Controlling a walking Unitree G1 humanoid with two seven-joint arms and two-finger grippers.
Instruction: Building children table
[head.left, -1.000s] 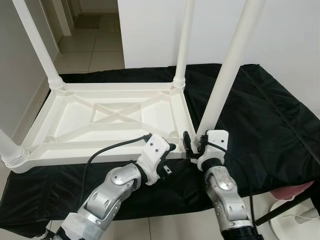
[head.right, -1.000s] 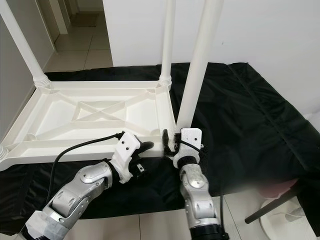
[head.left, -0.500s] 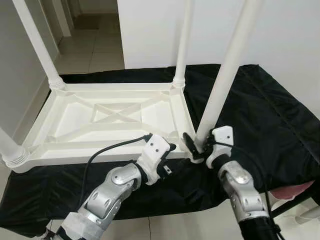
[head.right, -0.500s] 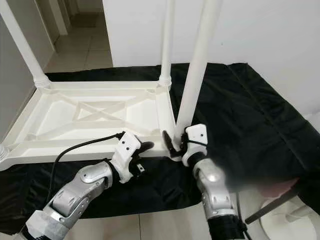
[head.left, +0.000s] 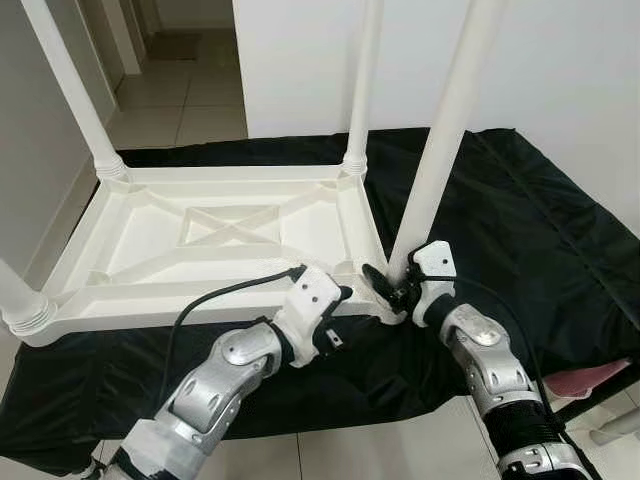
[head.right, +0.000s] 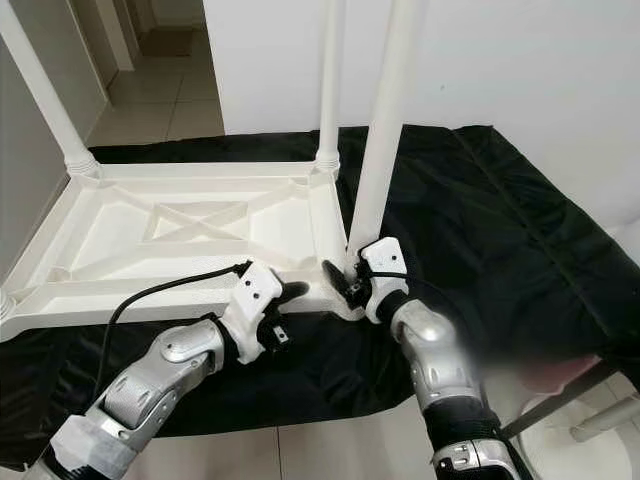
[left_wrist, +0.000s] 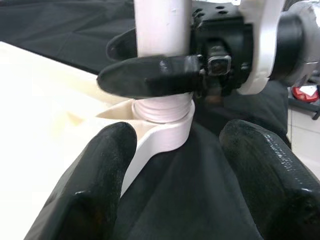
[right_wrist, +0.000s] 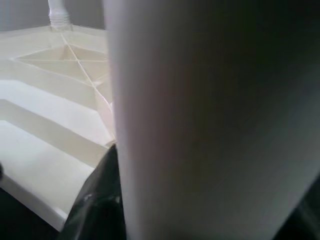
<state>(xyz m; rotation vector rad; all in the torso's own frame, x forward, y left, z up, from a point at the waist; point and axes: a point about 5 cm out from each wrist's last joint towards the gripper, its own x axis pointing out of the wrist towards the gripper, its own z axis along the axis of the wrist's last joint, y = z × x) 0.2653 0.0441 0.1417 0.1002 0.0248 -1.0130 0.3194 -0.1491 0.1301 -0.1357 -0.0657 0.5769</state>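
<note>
The white children's table (head.left: 220, 235) is laid upside down on a black cloth (head.left: 520, 220), legs pointing up. The near-right leg (head.left: 440, 150) is gripped just above its threaded socket by the right claw (head.left: 392, 288). The left claw (head.left: 338, 300) is held spread beside that corner, touching nothing.

Bright even indoor light, soft shadows; right wrist view blurred (too close).

Black-draped surface (head.left: 520, 230) bearing an upturned white children's table (head.left: 230, 235), legs upward.
</note>
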